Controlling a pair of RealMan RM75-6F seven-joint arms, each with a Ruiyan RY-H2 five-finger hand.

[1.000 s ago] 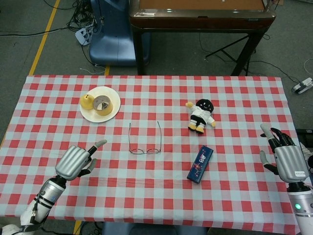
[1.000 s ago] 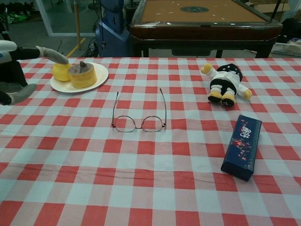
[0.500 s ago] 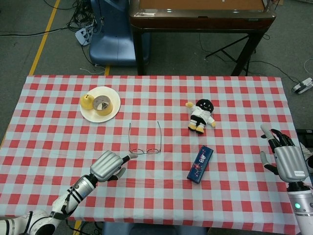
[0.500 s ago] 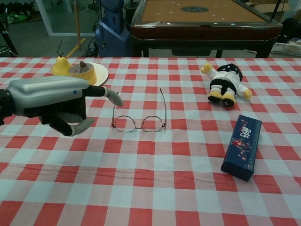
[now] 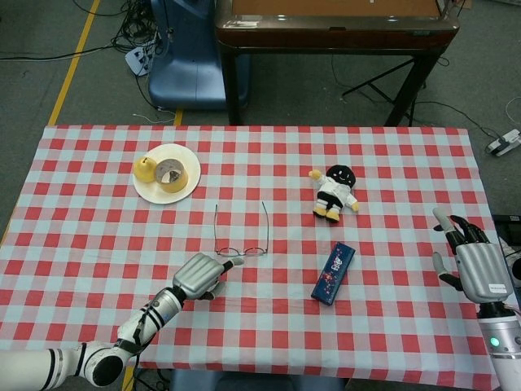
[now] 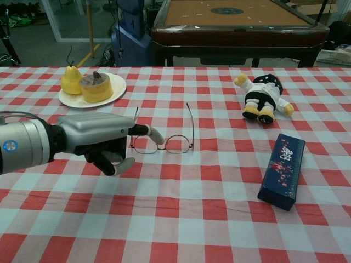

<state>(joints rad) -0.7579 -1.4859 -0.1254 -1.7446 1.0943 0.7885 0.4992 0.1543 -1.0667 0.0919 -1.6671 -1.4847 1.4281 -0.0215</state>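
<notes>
Left hand (image 6: 101,139) fingers (image 6: 153,133) at glasses (image 6: 164,143)

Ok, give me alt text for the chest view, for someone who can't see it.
The left robot hand reaches across a red-and-white checked tablecloth, one fingertip at the wire-rimmed glasses; contact can't be told. Behind it a plate holds a pear and a yellow cake; a plush doll and a dark blue box lie to the right.
</notes>
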